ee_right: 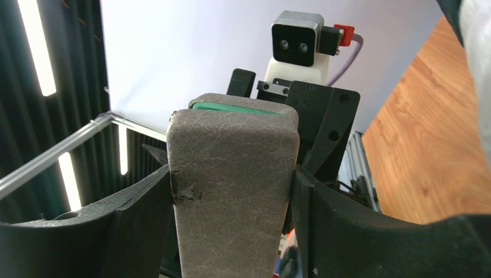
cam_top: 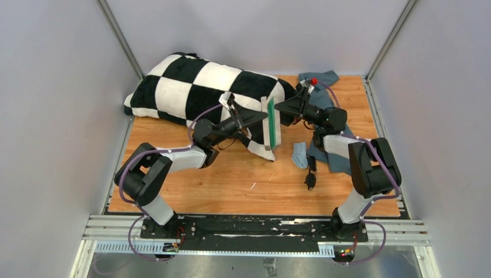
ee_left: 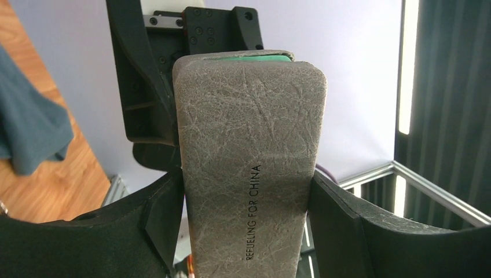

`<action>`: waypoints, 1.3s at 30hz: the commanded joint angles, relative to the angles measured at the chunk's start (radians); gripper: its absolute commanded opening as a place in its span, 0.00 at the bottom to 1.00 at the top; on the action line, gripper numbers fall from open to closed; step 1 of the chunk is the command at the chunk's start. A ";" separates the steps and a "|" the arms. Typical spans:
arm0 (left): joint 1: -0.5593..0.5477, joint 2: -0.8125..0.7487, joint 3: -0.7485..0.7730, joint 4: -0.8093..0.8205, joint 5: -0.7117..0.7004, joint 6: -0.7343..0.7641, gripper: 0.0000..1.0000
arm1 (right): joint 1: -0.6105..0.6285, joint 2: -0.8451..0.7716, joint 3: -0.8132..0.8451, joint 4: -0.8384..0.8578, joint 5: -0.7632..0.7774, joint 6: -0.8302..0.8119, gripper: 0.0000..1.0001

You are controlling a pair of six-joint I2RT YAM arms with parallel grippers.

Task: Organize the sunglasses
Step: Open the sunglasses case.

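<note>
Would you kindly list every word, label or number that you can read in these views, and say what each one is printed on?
"REFUELING FOR CHINA": small black capitals running lengthwise on the grey case, read in the left wrist view.
Nothing else is readable: the side of the case seen in the right wrist view shows no print, and the top view shows no legible text.

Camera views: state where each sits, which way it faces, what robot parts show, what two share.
Top external: above and behind the arms, looking down on the table; both arms show.
Left wrist: on the left arm, looking along the left gripper at the grey case; the other wrist beyond.
Right wrist: on the right arm, looking along the right gripper the opposite way.
Shared: both wrist views show that case, clamped from opposite sides.
</note>
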 commanded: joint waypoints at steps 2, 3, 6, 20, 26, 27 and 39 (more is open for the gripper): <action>0.043 -0.014 0.126 0.211 0.005 -0.017 0.00 | -0.047 0.085 0.099 0.020 0.161 0.163 0.00; 0.044 -0.005 0.141 0.208 0.001 -0.019 0.00 | -0.047 0.102 0.116 0.020 0.169 0.175 0.00; 0.048 0.025 0.178 0.229 -0.009 -0.040 0.00 | -0.047 0.151 0.177 0.019 0.184 0.207 0.00; 0.062 -0.006 0.177 0.240 -0.023 -0.017 0.00 | -0.073 0.306 0.253 0.020 0.200 0.290 0.06; 0.065 -0.035 0.152 0.243 -0.030 0.010 0.00 | -0.083 0.320 0.216 0.022 0.193 0.276 0.09; 0.066 -0.041 0.149 0.243 -0.030 0.013 0.00 | -0.086 0.321 0.212 0.021 0.191 0.272 0.09; 0.072 -0.050 0.110 0.242 -0.034 0.014 0.00 | -0.110 0.303 0.171 0.020 0.136 0.197 0.21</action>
